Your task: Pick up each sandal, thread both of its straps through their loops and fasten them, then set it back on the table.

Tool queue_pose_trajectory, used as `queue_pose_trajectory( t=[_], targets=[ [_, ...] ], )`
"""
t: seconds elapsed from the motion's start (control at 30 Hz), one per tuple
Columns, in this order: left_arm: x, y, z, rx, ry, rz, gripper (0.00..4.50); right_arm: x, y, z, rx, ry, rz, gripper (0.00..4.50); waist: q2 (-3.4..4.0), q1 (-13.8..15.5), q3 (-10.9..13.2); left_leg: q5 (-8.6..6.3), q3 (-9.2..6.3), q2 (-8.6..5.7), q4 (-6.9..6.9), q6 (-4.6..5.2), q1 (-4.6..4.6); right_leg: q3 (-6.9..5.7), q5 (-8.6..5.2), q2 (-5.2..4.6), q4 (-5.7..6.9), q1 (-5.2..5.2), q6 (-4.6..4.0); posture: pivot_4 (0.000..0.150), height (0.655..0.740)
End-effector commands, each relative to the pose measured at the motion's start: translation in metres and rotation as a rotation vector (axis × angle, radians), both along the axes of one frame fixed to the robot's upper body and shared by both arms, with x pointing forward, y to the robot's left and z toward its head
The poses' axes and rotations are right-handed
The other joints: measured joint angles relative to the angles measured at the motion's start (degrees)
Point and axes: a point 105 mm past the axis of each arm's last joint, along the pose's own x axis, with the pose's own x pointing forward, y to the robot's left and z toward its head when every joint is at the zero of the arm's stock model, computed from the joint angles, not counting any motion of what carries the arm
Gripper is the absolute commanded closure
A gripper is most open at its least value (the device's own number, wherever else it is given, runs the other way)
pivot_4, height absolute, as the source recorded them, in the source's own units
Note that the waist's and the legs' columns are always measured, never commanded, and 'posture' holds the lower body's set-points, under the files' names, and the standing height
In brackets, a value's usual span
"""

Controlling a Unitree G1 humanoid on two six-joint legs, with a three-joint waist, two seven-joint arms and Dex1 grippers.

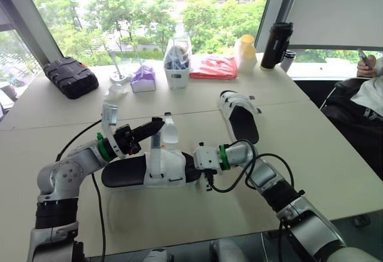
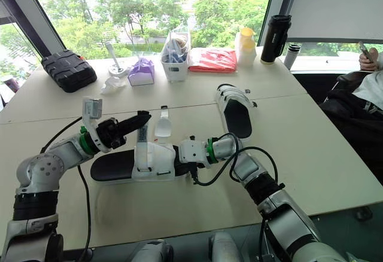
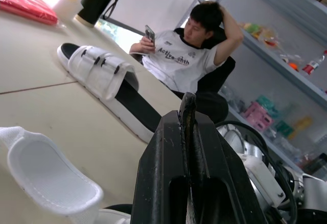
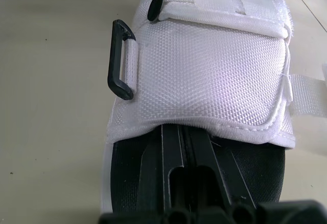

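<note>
The near sandal (image 1: pixel 149 169), black-soled with a white upper, lies flat in front of me. My left gripper (image 1: pixel 157 125) hovers over its far side with fingers pressed together, seemingly shut on one strap (image 1: pixel 155 147) that rises from the upper. The other strap (image 1: pixel 170 133) lies loose on the table. My right gripper (image 4: pixel 183 132) is shut, its fingers pushed into the sandal's open end on the footbed, tips hidden under the upper. A black loop (image 4: pixel 118 60) stands free on the upper's side. The second sandal (image 1: pixel 239 115) rests further back on the right.
Along the back stand a black case (image 1: pixel 70 76), a purple pack (image 1: pixel 143 78), a white container (image 1: pixel 178 64), a red bag (image 1: pixel 214 67), a yellow-lidded bottle (image 1: pixel 245 52) and a black flask (image 1: pixel 275 45). A person (image 1: pixel 368 73) sits beyond the right edge.
</note>
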Motion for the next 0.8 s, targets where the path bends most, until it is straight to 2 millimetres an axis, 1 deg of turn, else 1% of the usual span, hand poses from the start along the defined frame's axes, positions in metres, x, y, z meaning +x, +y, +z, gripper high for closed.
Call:
queue_pose_trajectory(
  t=[0.03,0.17,0.33,0.53,0.8],
  targets=[
    [0.007,0.006,0.005,-0.006,-0.063,0.056,4.46,-0.008,-0.007,-0.019,-0.077,0.054,0.016,4.50,0.00,0.01,0.00,0.00,0.00,-0.01,0.00,0.00,0.00,0.00,0.00,0.00,0.00,0.00,0.00,0.150,0.7400],
    [0.027,0.013,-0.005,-0.005,-0.064,0.161,4.46,-0.009,-0.006,-0.019,-0.075,0.055,0.015,4.50,0.00,0.10,0.00,0.00,0.00,-0.02,0.00,0.00,0.00,0.00,0.00,0.00,0.00,0.00,0.00,0.150,0.7400],
    [0.038,0.011,-0.014,-0.014,-0.053,0.203,4.46,-0.012,-0.005,-0.020,-0.075,0.059,0.018,4.50,-0.02,0.22,0.01,0.00,0.00,-0.03,0.01,0.00,-0.02,0.00,0.00,-0.02,-0.03,0.00,0.00,0.150,0.7400],
    [0.043,0.008,-0.027,-0.002,-0.018,0.202,4.46,-0.013,-0.005,-0.020,-0.076,0.060,0.019,4.50,-0.02,0.19,0.00,0.00,-0.01,-0.04,0.01,0.00,-0.02,-0.01,0.01,-0.03,-0.03,0.00,0.01,0.150,0.7400],
    [0.040,-0.004,-0.047,0.057,0.033,0.134,4.46,-0.014,-0.004,-0.021,-0.076,0.057,0.020,4.50,-0.02,0.13,0.00,0.00,0.00,-0.06,0.01,0.00,-0.02,-0.01,0.01,-0.04,-0.03,0.00,0.01,0.150,0.7400]
  ],
)
